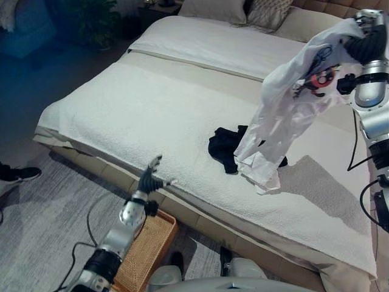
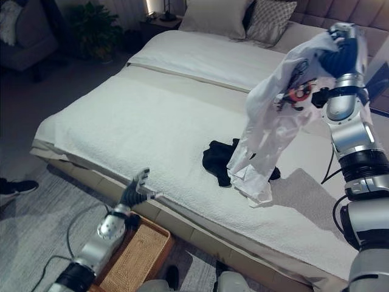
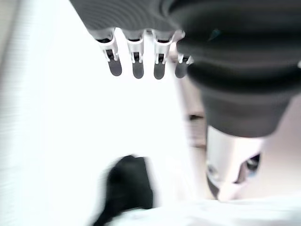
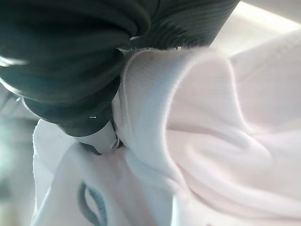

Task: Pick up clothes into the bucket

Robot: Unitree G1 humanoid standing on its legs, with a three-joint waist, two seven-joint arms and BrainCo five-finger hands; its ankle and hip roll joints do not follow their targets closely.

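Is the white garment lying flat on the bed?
No: the right hand holds the white garment raised, its lower end hanging down over the bed beside the black garment.

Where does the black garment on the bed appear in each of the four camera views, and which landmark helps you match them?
Left eye view: black garment on the bed, right of centre, partly behind the hanging white shirt.
Right eye view: right of centre, again behind the shirt's lower end.
Left wrist view: dark blurred patch past the left hand.
Right wrist view: not in it.
Shared landmark: the white shirt held up by the right hand.
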